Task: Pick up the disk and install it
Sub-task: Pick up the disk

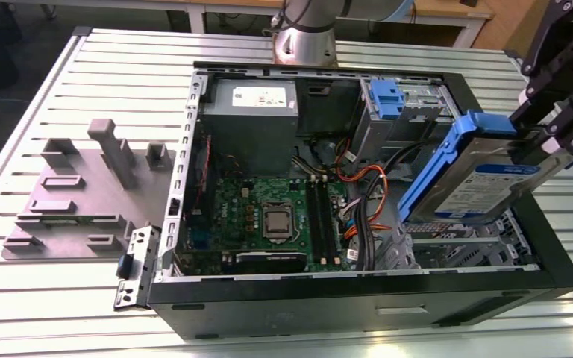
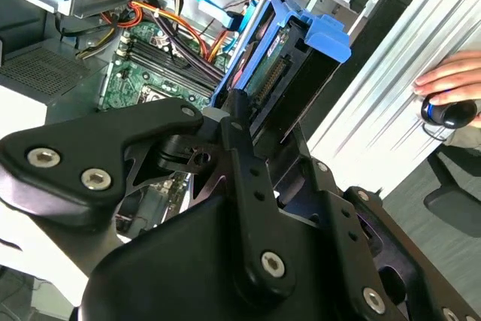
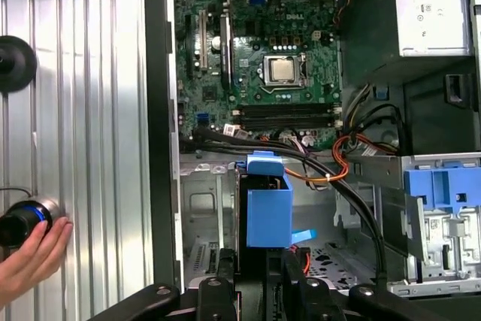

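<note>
Disk (image 1: 480, 186) hung tilted, gripped by claw (image 1: 531, 144), above case (image 1: 366, 306); exterior view showed its label (image 1: 491, 190), first wrist view a hand (image 3: 30, 257).

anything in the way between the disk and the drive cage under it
Nothing solid shows. The gripper holds the disk tilted above the drive cage. Black and orange cables run along the cage's edge in the first wrist view and might snag.

in the exterior view the gripper (image 1: 531, 146) runs off the frame's edge, and it covers the raised end of the disk (image 1: 477, 186). the arm's base (image 1: 304, 33) is cropped too. in the second wrist view the gripper's body hides the disk's held end. a person's hand (image 3: 30, 257) is cut by the edge in both wrist views.
</note>
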You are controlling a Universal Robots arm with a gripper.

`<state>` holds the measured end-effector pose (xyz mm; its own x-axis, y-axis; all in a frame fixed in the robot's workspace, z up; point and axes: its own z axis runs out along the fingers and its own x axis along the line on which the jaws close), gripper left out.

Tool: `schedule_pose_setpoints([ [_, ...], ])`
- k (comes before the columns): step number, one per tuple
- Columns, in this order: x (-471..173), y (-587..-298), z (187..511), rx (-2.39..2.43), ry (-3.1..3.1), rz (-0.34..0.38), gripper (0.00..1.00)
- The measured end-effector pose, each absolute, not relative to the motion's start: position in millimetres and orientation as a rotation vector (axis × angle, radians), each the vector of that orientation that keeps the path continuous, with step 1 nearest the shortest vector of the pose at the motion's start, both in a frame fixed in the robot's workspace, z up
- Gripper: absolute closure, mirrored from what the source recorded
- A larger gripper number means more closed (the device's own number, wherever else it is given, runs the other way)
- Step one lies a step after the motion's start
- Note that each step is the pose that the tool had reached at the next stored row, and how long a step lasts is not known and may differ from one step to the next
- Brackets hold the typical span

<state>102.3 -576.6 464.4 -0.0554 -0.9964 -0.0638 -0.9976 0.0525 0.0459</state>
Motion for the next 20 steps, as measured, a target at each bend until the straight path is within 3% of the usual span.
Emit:
schedule_pose_setpoints([
  [20, 112.2, -582.7, 459.2, -2.192, 2.228, 0.121, 0.65],
])
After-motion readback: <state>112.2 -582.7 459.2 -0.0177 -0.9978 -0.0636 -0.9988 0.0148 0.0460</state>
